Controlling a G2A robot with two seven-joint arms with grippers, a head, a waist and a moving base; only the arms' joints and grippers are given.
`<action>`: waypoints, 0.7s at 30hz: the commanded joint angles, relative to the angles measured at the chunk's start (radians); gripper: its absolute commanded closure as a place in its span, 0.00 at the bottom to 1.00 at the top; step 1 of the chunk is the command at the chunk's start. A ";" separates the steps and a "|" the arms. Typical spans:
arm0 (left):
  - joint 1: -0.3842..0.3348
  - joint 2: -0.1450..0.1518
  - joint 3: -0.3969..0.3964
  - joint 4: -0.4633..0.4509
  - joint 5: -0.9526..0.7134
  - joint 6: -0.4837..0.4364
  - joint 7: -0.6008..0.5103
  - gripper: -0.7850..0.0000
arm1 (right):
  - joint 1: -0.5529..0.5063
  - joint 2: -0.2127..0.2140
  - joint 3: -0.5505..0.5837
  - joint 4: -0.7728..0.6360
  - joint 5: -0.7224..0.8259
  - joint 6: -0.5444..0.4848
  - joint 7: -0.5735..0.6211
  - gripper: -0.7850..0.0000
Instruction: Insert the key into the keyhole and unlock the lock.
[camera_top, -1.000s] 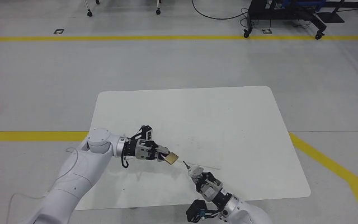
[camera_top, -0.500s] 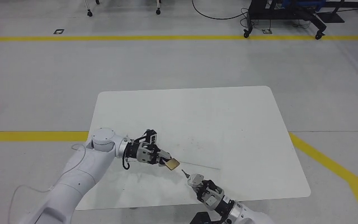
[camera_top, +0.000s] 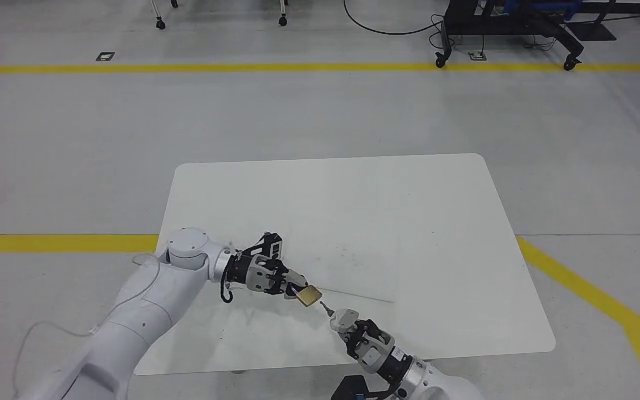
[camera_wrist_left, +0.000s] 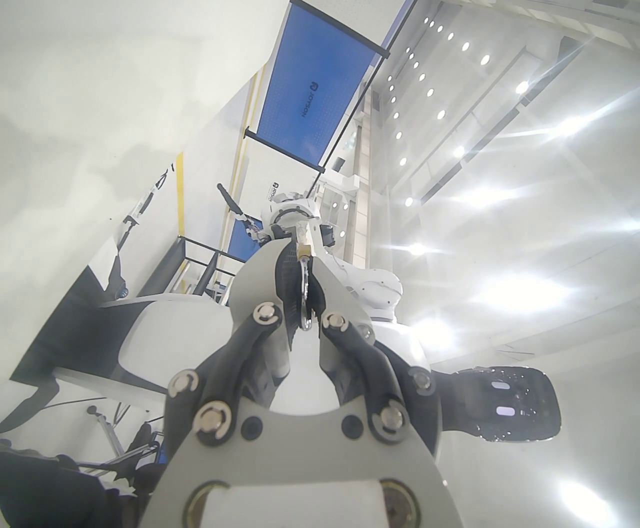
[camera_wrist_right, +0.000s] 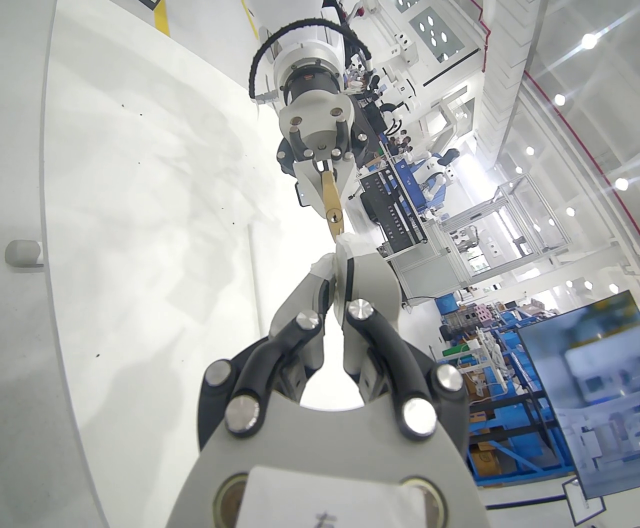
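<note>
Seen from above: small brass lock held over the white table, near its front edge. Gripped by the shackle in the left gripper, fingers pressed together on the metal loop. Just beside it, the right gripper, closed tight on the key, thin tip aimed at the lock's free end (touching or just apart, cannot tell). From the right wrist: keyhole facing the camera, unfilled, directly ahead of the pinched fingertips.
</note>
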 joint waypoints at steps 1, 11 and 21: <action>-0.004 0.000 0.009 0.003 -0.001 -0.002 0.000 1.00 | 0.004 -0.001 -0.009 0.002 -0.007 0.001 0.008 1.00; -0.018 0.000 0.041 0.015 -0.016 -0.014 0.000 1.00 | 0.010 0.000 -0.024 0.005 -0.014 0.010 0.021 1.00; -0.027 0.002 0.063 0.024 -0.032 -0.020 0.000 1.00 | 0.009 0.002 -0.038 0.004 -0.034 0.013 0.030 1.00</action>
